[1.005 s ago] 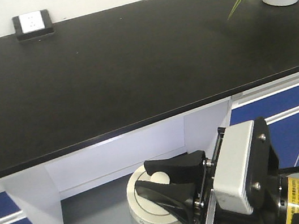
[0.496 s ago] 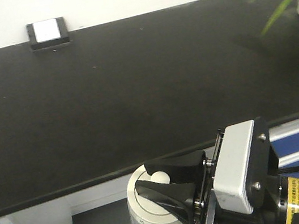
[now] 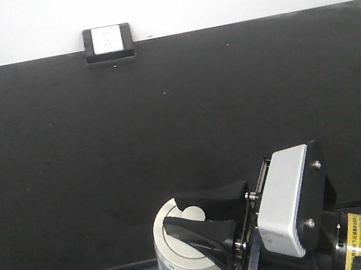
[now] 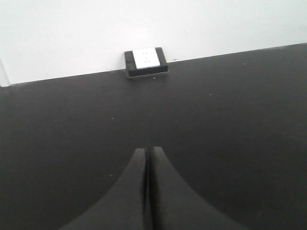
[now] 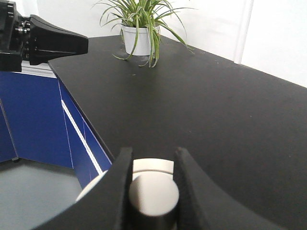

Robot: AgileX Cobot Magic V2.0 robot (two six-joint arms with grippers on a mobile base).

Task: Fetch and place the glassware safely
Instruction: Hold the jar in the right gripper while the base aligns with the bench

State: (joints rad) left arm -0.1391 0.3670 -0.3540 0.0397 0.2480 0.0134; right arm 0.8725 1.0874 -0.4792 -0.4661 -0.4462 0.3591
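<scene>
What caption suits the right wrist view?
Right claw shut on the knob of the jar, beside black counter edge, potted plant beyond.

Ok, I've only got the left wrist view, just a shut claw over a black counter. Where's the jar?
Observer: The jar is in the right claw, pinched by its lid's knob.
Operator: Is it over the counter yet?
Observer: In the front view it overlaps the counter's near edge.
Operator: Anything on the counter ahead?
Observer: A potted plant, far down it in the right wrist view.
</scene>
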